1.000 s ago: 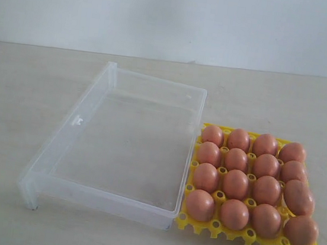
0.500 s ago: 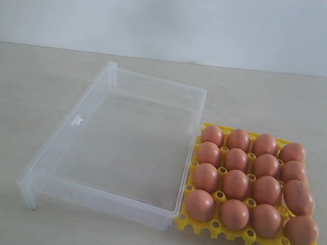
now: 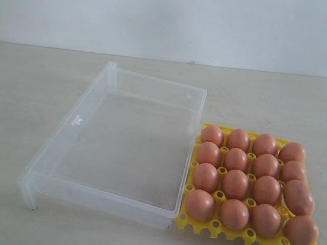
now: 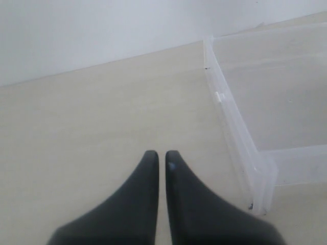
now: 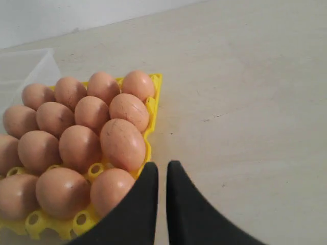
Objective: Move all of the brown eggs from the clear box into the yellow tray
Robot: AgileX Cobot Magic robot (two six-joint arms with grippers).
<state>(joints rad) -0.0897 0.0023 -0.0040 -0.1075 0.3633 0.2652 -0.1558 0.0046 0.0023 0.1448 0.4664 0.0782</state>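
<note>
Several brown eggs (image 3: 236, 183) fill the cells of the yellow tray (image 3: 216, 226) at the right of the exterior view; the right wrist view shows the eggs (image 5: 121, 143) in the tray (image 5: 151, 107) too. The clear box (image 3: 67, 131) lies to the tray's left with no egg in it, and the box's wall (image 4: 240, 143) also shows in the left wrist view. Neither arm appears in the exterior view. My left gripper (image 4: 161, 155) is shut on nothing, over bare table beside the box. My right gripper (image 5: 162, 167) is shut, empty, just off the tray's edge.
A pale wooden table (image 3: 25, 81) carries everything, with a white wall (image 3: 176, 16) behind it. Bare table (image 5: 245, 102) stretches away beside the tray.
</note>
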